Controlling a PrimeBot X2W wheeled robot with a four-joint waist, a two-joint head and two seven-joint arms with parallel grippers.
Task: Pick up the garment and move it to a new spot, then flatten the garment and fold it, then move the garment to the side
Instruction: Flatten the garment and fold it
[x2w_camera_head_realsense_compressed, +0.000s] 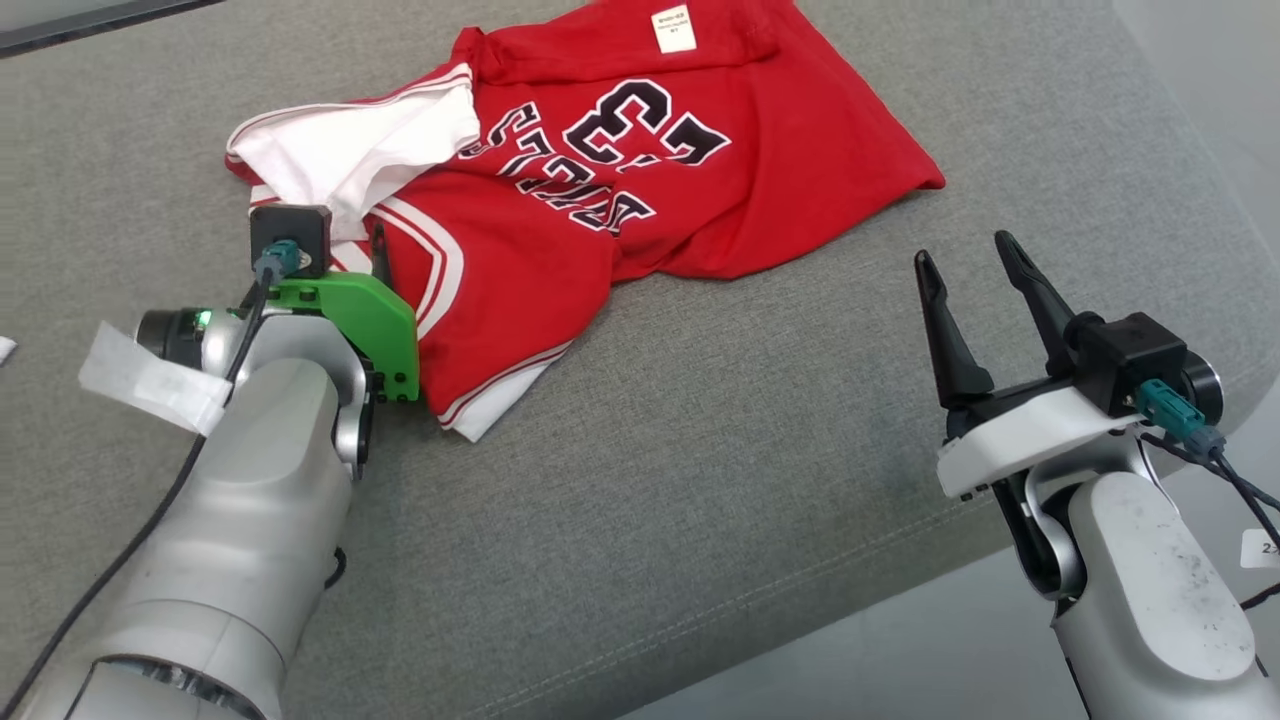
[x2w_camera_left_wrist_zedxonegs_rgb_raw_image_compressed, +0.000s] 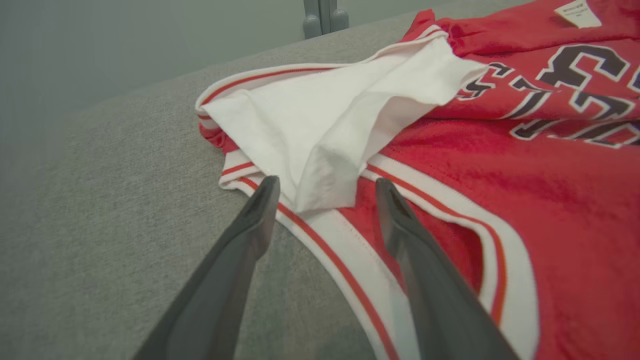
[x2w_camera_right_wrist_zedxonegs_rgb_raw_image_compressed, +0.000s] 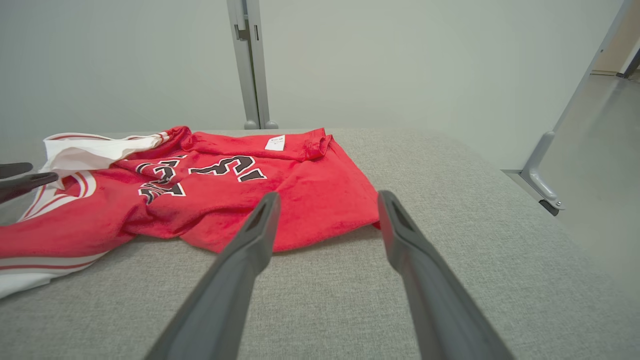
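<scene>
Garment (x2w_camera_head_realsense_compressed: 600, 190) (red jersey) lies crumpled on far-left part of grey surface (x2w_camera_head_realsense_compressed: 700, 450), w/ white flap (x2w_camera_left_wrist_zedxonegs_rgb_raw_image_compressed: 330, 110) turned over by its left end. L gripper (x2w_camera_left_wrist_zedxonegs_rgb_raw_image_compressed: 326, 184) spread, nothing held, fingers straddle white armhole trim (x2w_camera_left_wrist_zedxonegs_rgb_raw_image_compressed: 345, 260) just below flap. R gripper (x2w_camera_head_realsense_compressed: 962, 250) spread, empty, near surface's right edge, well apart from cloth.

Risks:
- L pinches trim only > one layer lifts, rest drags bunched
- flap gets trapped in fold
- pull toward left edge cd slide cloth off
</scene>
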